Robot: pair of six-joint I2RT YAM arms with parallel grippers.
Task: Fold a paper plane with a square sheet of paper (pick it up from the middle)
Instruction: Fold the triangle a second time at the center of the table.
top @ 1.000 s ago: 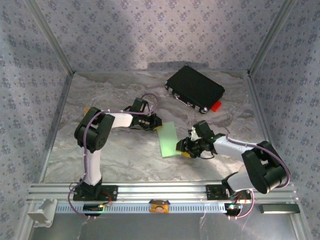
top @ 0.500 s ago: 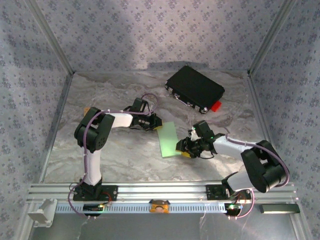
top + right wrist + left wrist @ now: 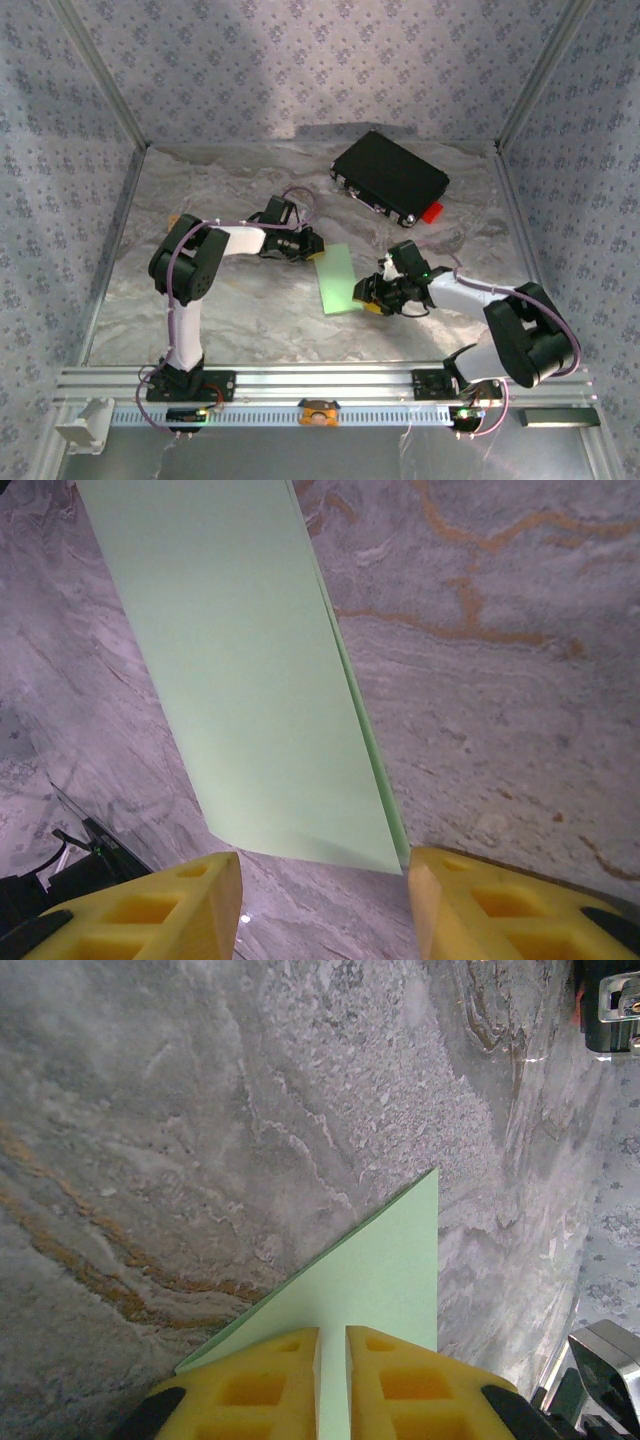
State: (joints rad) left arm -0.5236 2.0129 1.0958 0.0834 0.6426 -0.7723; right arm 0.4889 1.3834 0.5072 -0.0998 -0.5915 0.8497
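L gripper (image 3: pixel 333 1332), slightly open, rests on 1 green sheet (image 3: pixel 385 1260) at its edge; R gripper (image 3: pixel 322 865) spread wide, sheet's end just ahead. 1 black case (image 3: pixel 390 177) beyond, closed.

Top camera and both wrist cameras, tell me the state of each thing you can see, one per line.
square sheet of paper: folded double, lying on the table
left tool: slightly open, resting on the sheet's far corner
right tool: open, at the sheet's near corner
black case: closed
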